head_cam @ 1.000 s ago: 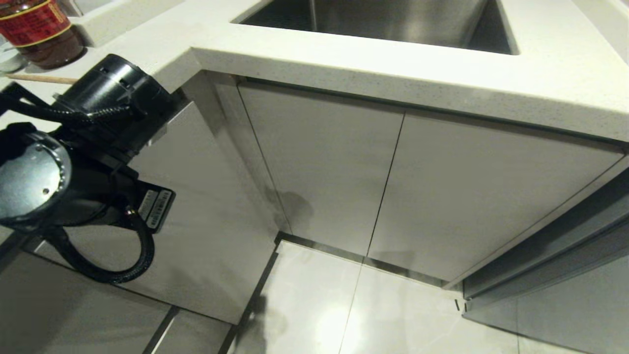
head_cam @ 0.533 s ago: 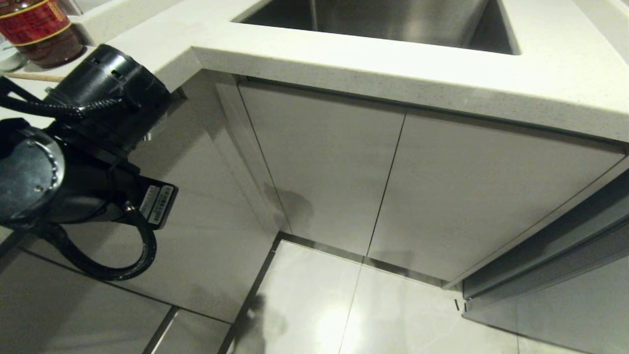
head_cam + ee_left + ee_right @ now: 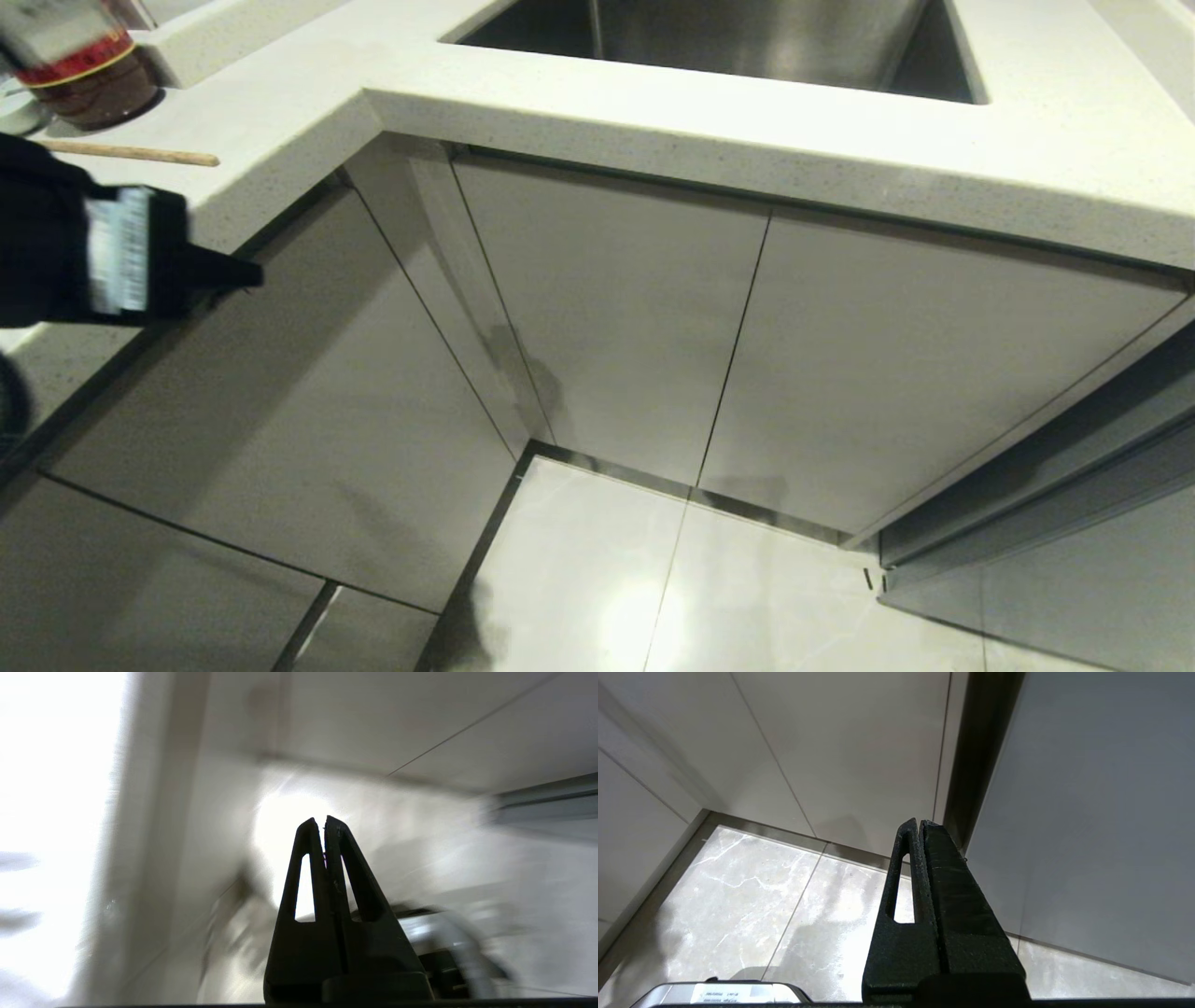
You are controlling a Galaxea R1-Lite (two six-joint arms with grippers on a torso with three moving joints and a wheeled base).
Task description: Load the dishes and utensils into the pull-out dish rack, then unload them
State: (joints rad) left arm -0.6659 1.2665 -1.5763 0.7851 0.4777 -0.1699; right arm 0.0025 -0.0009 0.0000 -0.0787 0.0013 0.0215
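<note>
One slim light wooden chopstick [image 3: 131, 153] lies on the white counter [image 3: 653, 121] at the far left, near the counter's edge. My left arm [image 3: 84, 247] shows as a blurred black shape at the left edge, level with that edge and just below the chopstick. In the left wrist view my left gripper [image 3: 322, 821] is shut with nothing between its fingers, against blurred cabinet fronts and floor. My right gripper [image 3: 919, 822] is shut and empty, hanging above the floor beside a cabinet. The dishes, the fork and the pull-out dish rack are out of view.
A red-labelled jar [image 3: 79, 65] stands behind the chopstick. The steel sink [image 3: 728, 37] is set into the counter at the top. Closed pale cabinet fronts [image 3: 616, 308] meet in a corner over the glossy tiled floor [image 3: 672, 579].
My left arm has swung up and to the left, away from the cabinet front it covered. More of the chopstick and the left cabinet panel now show. The right arm has not moved.
</note>
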